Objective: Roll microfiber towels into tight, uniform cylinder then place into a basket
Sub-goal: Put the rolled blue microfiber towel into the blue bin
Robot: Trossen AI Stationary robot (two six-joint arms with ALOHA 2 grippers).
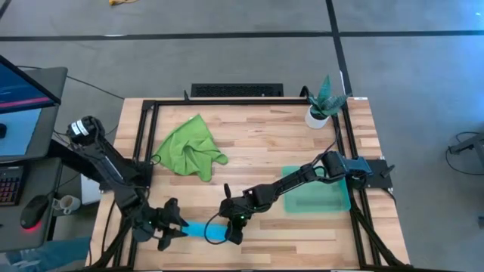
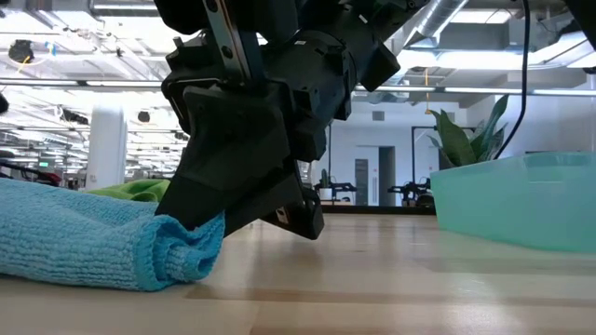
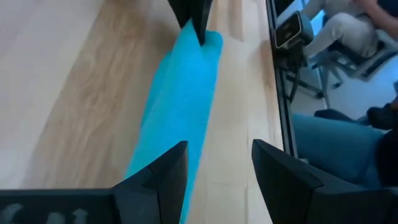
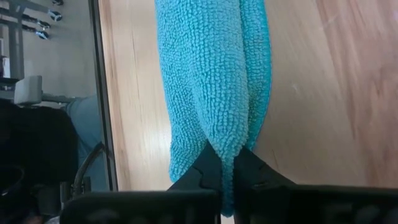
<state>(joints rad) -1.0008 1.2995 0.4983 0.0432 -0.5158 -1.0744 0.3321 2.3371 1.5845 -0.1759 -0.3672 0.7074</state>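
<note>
**Right tool pinches the end of the rolled blue towel; left tool spread at the other end**

The right tool (image 1: pixel 231 233) is down at the near edge of the tabletop (image 1: pixel 257 143), its fingers pressed together on one end of the blue towel (image 1: pixel 203 230); the right wrist view shows the terry cloth nipped between the two dark fingertips (image 4: pixel 214 163). In the low view the same tool (image 2: pixel 270 219) bears down on the folded end of the towel (image 2: pixel 102 240).

The blue towel lies as a long narrow roll along the near edge, stretched between the two tools. The left tool (image 1: pixel 175 229) sits at the other end with its fingers (image 3: pixel 165 176) spread apart, one over the roll's edge, not gripping it.

Farther back, the green towel (image 1: pixel 189 147) lies crumpled on the left half of the tabletop. The basket (image 1: pixel 333 201) stands on the right side, under the right arm. A potted plant (image 1: pixel 324 102) is at the far right corner.
</note>
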